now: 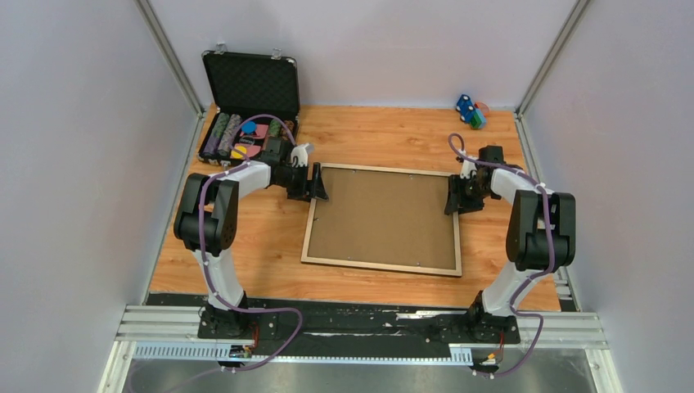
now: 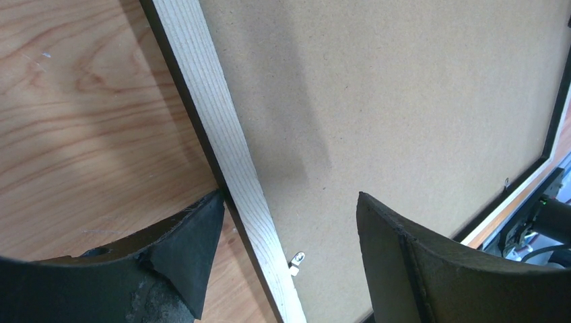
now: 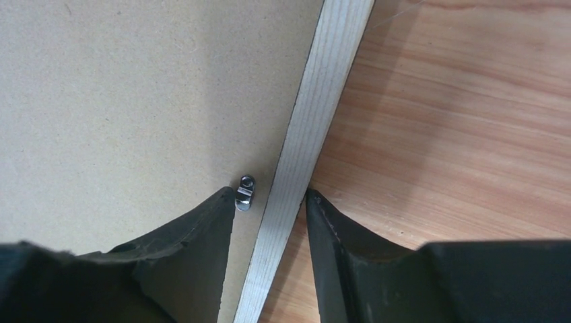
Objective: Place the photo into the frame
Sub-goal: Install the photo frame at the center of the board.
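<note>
As two arms (image 1: 214, 214) (image 1: 540, 225) flank, one frame (image 1: 376, 266) lies.

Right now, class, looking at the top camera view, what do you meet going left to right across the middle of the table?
In order: left tool → frame, lying back side up → right tool.

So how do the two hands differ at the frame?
The left hand is spread wide, reaching well over the backing board; the right hand is narrower, close on either side of its rail. The left hand is at the frame's left edge, the right hand at its right edge. Both straddle a pale rail.
</note>
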Tool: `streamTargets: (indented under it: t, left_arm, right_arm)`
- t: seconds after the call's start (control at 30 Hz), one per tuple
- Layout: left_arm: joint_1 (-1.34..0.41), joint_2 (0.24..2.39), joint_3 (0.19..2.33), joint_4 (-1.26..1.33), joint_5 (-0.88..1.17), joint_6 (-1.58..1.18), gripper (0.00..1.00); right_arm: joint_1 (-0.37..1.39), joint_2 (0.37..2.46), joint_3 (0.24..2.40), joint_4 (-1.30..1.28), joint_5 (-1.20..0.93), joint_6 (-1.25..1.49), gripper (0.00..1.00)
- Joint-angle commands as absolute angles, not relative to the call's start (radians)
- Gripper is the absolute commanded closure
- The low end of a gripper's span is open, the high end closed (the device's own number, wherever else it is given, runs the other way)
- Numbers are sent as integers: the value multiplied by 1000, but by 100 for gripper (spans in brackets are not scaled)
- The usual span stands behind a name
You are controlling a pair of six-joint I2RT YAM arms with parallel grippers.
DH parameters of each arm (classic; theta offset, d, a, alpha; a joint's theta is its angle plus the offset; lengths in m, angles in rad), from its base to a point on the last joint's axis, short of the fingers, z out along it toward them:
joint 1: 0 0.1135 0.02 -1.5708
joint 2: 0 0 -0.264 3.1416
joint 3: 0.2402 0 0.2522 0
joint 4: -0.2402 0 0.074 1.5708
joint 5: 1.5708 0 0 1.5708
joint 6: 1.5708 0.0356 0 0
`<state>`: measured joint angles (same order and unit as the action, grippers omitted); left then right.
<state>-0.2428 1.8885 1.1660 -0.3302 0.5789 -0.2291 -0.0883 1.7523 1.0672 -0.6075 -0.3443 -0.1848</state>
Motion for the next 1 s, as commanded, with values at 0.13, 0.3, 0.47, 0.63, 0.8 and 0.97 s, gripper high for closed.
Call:
streamTargets:
  t: [0.13,0.3,0.47,0.63,0.8,0.97]
  left_arm:
    - [-250,1920,1166,-419,535,-203,19]
    - [-250,1926,1170,-425,536,-201,19]
    - [-249,1932,1173,-427,536,-200,19]
    - [-250,1934,1176,-431,535,-198,19]
    - [-250,1933,1179,-436,531,-194,19]
    - [-249,1907,1189,-449,514,-178,17]
  right_arm:
    - [-77,1733,1051,-565,-298,-206,60]
    - [-77,1735,1065,-570,-293,-228,68]
    - [-77,1738,1094,-586,-313,-257,77]
    - [-77,1752,1118,-598,-329,-280,84]
    - [-78,1746,1129,-601,-337,-270,75]
    - [-86,1699,1126,-601,-345,-230,48]
